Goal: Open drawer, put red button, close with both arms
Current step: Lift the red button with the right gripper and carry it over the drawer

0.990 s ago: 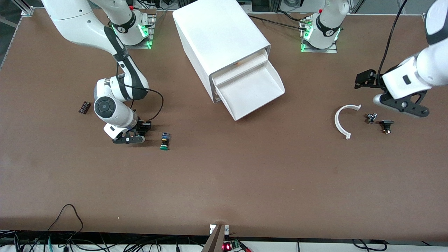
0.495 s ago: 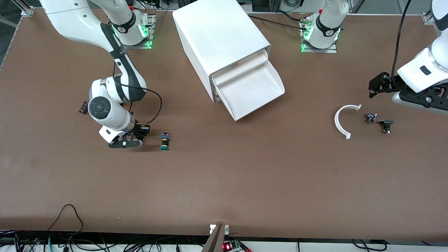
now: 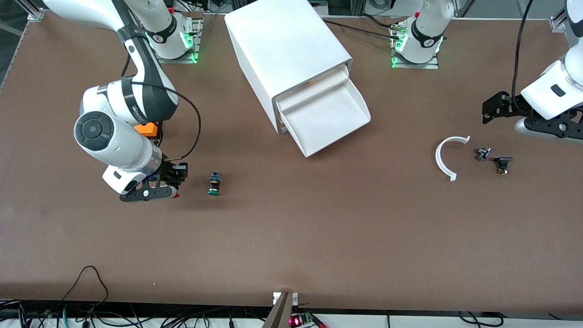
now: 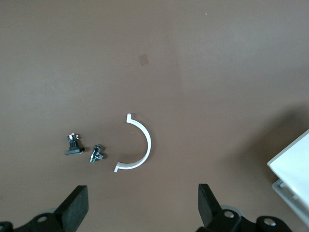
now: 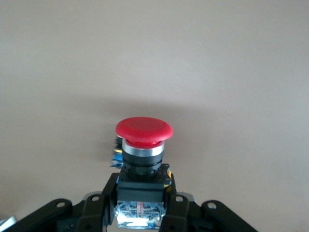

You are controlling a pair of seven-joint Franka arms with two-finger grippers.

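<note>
right gripper has the red button, lifted off the tabletop

red button (image 5: 143,133): round glossy red mushroom cap, silver collar under it, dark body with a clear-ish block at the base. the right gripper (image 3: 157,193) has its fingers pinching the body, cap pointing away from the wrist. in the front view only a sliver of red shows at the gripper tip (image 3: 175,195). it hangs over bare tabletop toward the right arm's end, beside the green button (image 3: 214,183), which lies on its side on the surface.

left gripper (image 4: 142,205): fingers spread wide, holding nothing, up in the air over the left arm's end of the table, above the white c-shaped ring (image 3: 446,157) and two small dark parts (image 3: 483,153) (image 3: 503,163).

surface: brown matte tabletop (image 3: 291,246). white cabinet (image 3: 284,54) in the middle, its drawer (image 3: 325,120) pulled open, nothing visible in it. an orange block (image 3: 148,129) shows under the right arm. cables and aluminium framing along the edges, green lights at both arm bases.

vs a second ago: right arm has risen and swung toward its end of the table, button up with it. the small dark part near that end is now hidden by the arm. left gripper has pulled away toward the table edge. green button, ring and drawer unmoved.
</note>
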